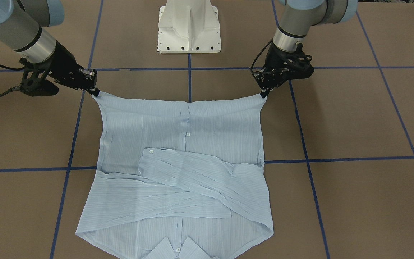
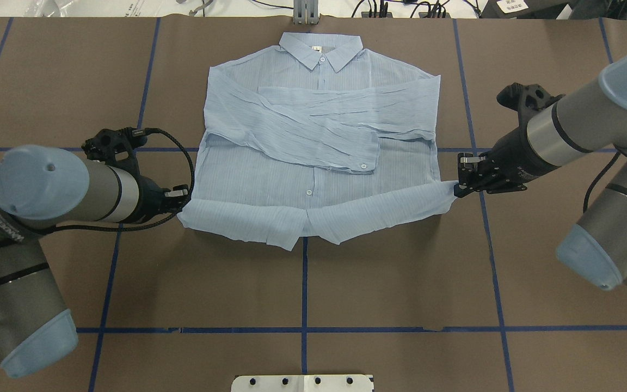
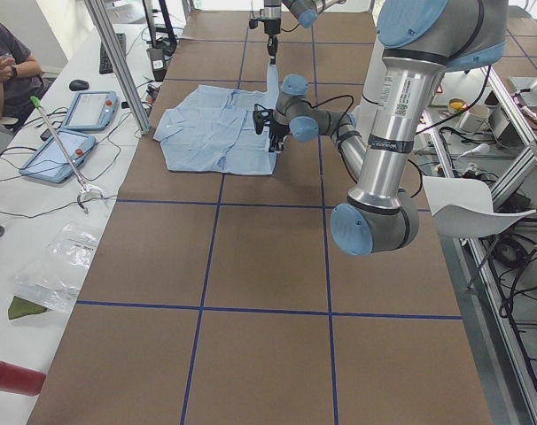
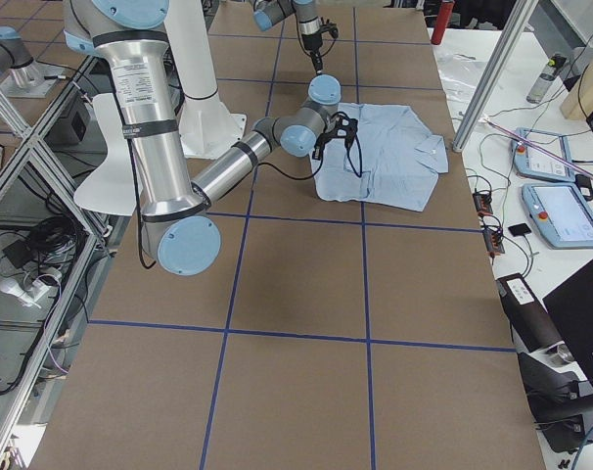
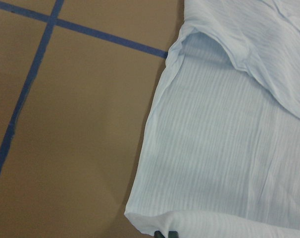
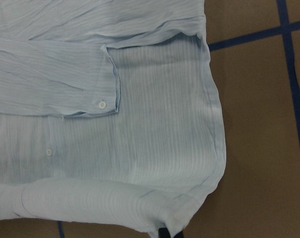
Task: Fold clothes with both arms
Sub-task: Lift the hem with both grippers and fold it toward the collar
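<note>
Left fingers [image 1: 263,95] and right fingers [image 1: 95,92] pinch shirt's [image 1: 192,126] hem corners, collar [image 2: 321,50] away from robot.

shirt [image 2: 270,179]: thin creased matt cloth; table [image 2: 400,272]: matt brown paper; right arm [image 2: 555,130]: smooth metal.

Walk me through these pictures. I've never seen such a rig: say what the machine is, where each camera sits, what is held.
This is a robot with a left arm and a right arm at a brown table marked with blue tape. Each arm ends in a black two-finger gripper. One picture looks over the robot's shoulders, one faces it across the table, two look along the table from its ends, two come from cameras on the wrists. A pale blue shirt lies flat, buttons up, collar away from the robot, sleeves folded across the chest. The left gripper pinches one hem corner, the right gripper the other; the hem seems raised a little.
</note>
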